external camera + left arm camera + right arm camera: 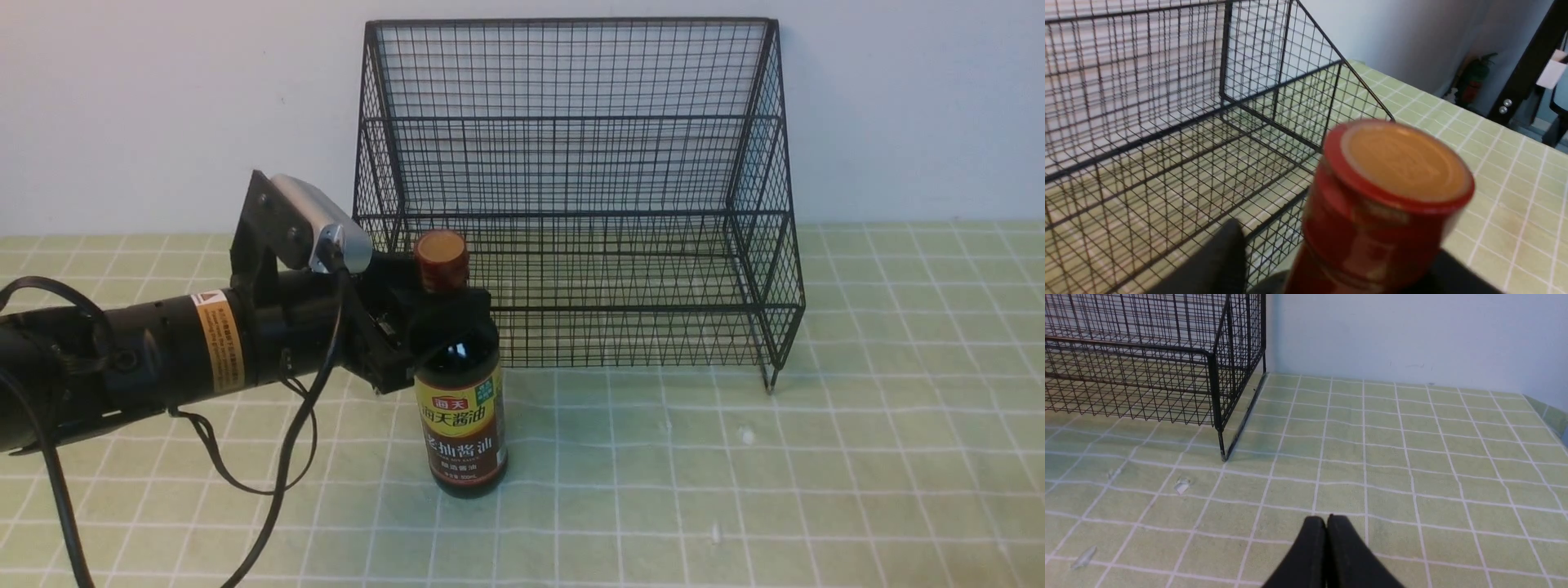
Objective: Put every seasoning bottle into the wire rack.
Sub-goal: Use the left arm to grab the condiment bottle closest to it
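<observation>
You are bringing your left claw (447, 314) around the neck of the soy-sauce bottle (461, 445), just below its reddish-brown cap (442, 249). Its two fingers are flanking the neck, but you cannot tell whether they are clamping it or leaving slack. The bottle is standing upright on the green checked tablecloth (620, 490), in front of the black wire rack (763, 309), near the rack's left end and outside it. Over on the right, your other claw (1327, 522) is pointing over the cloth, its fingertips together, holding nothing. You are apparently at the grasping step, with the placing not yet done. The next move is calling for a firm grip on the neck, then a lift straight up, high enough for the bottle's base to clear the rack's front rail before you carry it forward.
</observation>
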Robot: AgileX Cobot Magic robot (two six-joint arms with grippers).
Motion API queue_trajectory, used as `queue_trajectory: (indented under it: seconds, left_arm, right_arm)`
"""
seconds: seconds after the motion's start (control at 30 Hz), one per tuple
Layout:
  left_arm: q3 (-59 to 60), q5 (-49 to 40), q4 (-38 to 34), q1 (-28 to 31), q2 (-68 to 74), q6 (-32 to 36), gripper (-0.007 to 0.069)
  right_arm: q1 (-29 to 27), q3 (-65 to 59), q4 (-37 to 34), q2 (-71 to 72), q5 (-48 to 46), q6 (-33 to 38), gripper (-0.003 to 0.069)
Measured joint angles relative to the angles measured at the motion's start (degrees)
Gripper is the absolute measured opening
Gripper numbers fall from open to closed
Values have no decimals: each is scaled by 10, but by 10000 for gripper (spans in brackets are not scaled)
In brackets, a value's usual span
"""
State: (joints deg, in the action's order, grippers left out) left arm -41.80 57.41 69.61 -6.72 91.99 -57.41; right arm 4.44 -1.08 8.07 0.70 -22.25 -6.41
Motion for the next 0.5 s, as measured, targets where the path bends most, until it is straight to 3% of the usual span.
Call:
queue_trajectory:
  seconds: [0.03,0.33,0.5]
  left_arm:
    - [-1,-1,1,0,0,7,272]
    - [-9,-32,20,1,-21,-8,277]
    - [-66,-102,94,2,-64,-113,274]
  right_arm:
    - [0,0,0,0,0,0,-15]
    - [0,0,0,0,0,0,-15]
    - [0,0,0,0,0,0,-15]
